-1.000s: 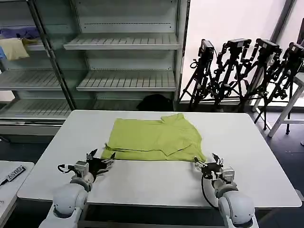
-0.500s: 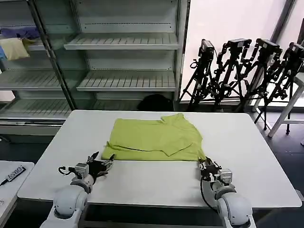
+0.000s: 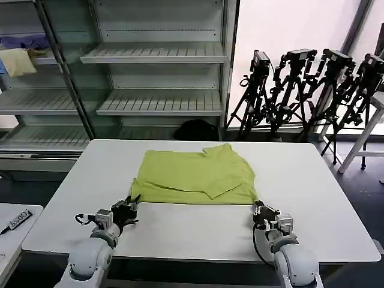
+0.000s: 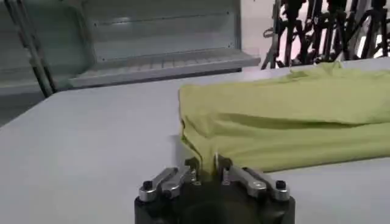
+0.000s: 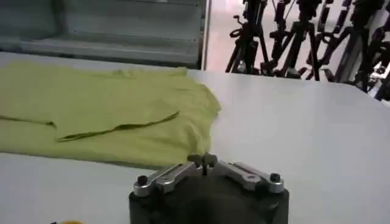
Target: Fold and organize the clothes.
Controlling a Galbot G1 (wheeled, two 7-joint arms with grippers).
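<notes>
A lime yellow-green T-shirt (image 3: 195,177), partly folded with a sleeve flap on top, lies flat on the white table (image 3: 198,231). My left gripper (image 3: 131,204) rests on the table at the shirt's near left corner. In the left wrist view the left gripper (image 4: 208,165) is shut on that corner of the T-shirt (image 4: 286,122), with fabric between its fingertips. My right gripper (image 3: 259,209) sits at the near right corner. In the right wrist view the right gripper (image 5: 204,159) has its tips together at the hem of the T-shirt (image 5: 109,109).
Metal shelves (image 3: 156,54) stand behind the table, with a pale yellow cloth (image 3: 17,60) and a blue-purple cloth (image 3: 27,41) at upper left. Camera tripods (image 3: 306,90) cluster at back right. A dark bag (image 3: 195,129) lies on the floor behind. A small side table (image 3: 12,225) sits at left.
Both grippers stayed at the shirt's near corners. The left went from wide open to closed on the corner; the right closed its fingers at the hem.
</notes>
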